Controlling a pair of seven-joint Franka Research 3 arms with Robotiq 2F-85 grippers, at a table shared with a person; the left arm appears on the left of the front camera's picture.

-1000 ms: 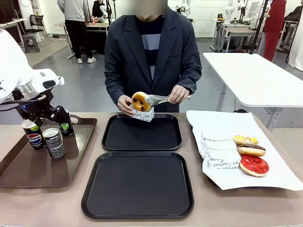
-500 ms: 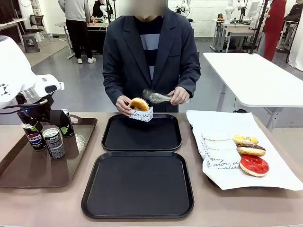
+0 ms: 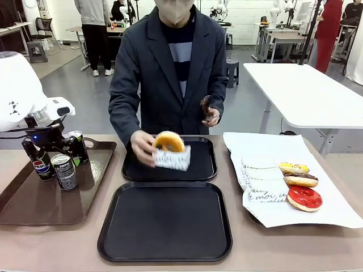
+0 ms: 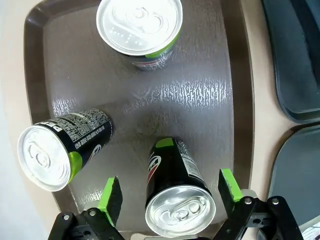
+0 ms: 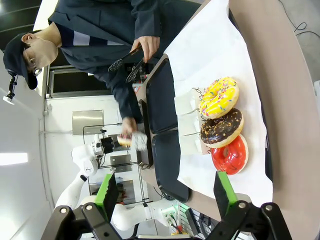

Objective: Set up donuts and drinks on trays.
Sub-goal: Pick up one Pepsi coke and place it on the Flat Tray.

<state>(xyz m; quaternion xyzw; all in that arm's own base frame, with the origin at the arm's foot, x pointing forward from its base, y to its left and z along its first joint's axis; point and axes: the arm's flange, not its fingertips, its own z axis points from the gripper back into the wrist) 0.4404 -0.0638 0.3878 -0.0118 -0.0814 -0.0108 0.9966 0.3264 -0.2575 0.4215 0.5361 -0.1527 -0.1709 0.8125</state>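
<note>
My left gripper (image 4: 170, 192) is open over the brown tray (image 4: 200, 100), its green pads (image 4: 111, 195) standing clear on either side of a black Pepsi can (image 4: 177, 197). Two more cans (image 4: 140, 30) (image 4: 60, 147) stand nearby. In the front view my left gripper (image 3: 52, 148) hovers among the cans (image 3: 64, 171). The person holds a golden donut in a white sleeve (image 3: 170, 150) over the far black tray (image 3: 204, 167). The near black tray (image 3: 164, 221) is bare. My right gripper (image 5: 166, 192) is open, high above yellow (image 5: 219, 97), chocolate (image 5: 221, 127) and red (image 5: 229, 154) donuts.
The three loose donuts (image 3: 300, 181) lie on white paper (image 3: 329, 209) at the table's right, beside printed paper sleeves (image 3: 264, 192). The person's other hand holds metal tongs (image 3: 205, 106) at about waist height. A second white table (image 3: 306, 90) stands behind to the right.
The person has pulled the tongs off the donut and lowered the sleeved donut toward the far black tray. My left gripper has shifted slightly over the cans.
</note>
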